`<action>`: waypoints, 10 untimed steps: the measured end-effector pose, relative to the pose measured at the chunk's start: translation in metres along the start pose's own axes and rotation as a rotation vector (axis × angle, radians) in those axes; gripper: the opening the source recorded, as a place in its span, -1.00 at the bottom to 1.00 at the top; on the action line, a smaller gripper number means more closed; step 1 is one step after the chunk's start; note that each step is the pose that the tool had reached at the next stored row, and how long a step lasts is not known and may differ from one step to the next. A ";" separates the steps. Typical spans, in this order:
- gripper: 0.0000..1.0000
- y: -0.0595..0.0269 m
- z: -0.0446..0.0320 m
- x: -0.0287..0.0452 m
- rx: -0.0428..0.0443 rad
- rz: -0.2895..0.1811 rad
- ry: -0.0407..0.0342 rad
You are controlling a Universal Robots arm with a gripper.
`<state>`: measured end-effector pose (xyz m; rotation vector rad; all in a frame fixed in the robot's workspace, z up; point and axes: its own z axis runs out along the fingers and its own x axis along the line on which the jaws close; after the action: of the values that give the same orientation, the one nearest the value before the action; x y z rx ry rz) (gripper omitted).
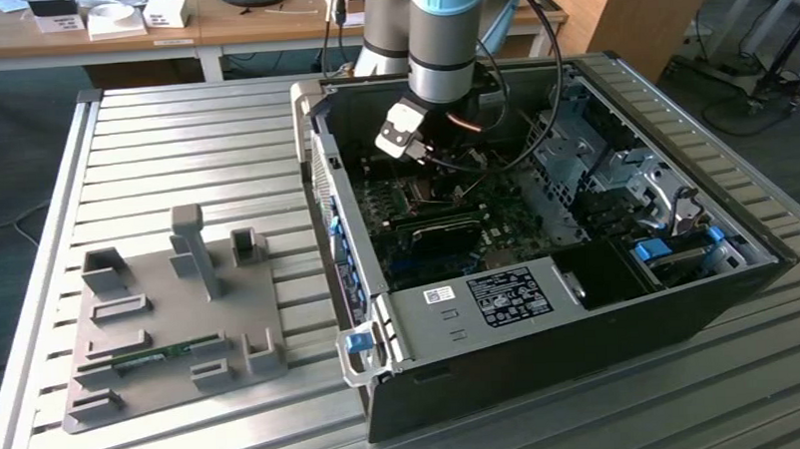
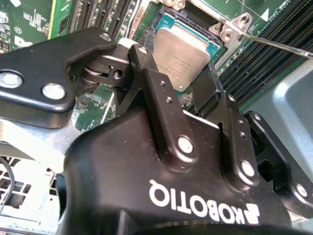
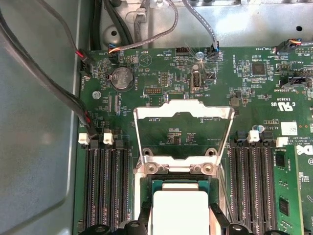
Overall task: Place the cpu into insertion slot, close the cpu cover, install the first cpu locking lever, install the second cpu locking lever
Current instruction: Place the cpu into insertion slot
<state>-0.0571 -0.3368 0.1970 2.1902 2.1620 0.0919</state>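
I have the arm reaching down into the open computer case (image 1: 564, 359) on the slatted tabletop (image 1: 171, 143). The step in hand is the first one: getting the cpu (image 2: 183, 46) into the insertion slot (image 2: 211, 25). The pincer (image 2: 175, 68) is drawn narrow, its fingers (image 2: 146, 73) pressed against two opposite edges of the chip, so I read it as holding the cpu. The chip lies between the fingertips and right over the slot, framed by the slot's rim. Whether it is fully bedded or just above I cannot tell.

Just beyond the pincer, the cpu cover (image 3: 186, 110) is swung open on its hinge and tilted back away from the chip. Its window shows bare motherboard (image 3: 254, 93), and nothing lies over the cpu. A thin locking lever (image 2: 279, 45) sticks out free to one side of the pincer, unlatched. In my judgement the seating calls for the chip to be level and square to the rim, with no sideways push, before the grip is eased.

Long black memory slots (image 3: 105, 186) flank the pincer on both sides, close to the fingers. Cables (image 3: 63, 83) run along the case wall further off. Neither blocks the slot. Well away from the pincer, outside the case, a grey fixture tray (image 1: 163, 293) carries a green memory stick (image 1: 152, 355).
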 end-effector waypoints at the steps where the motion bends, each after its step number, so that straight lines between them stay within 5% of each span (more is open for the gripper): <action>1: 0.08 0.0000 0.0001 0.0000 0.0000 0.000 0.0001; 10: 0.08 -0.0002 0.0029 0.0001 0.0001 0.000 0.0023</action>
<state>-0.0571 -0.3367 0.1941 2.1915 2.1629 0.0944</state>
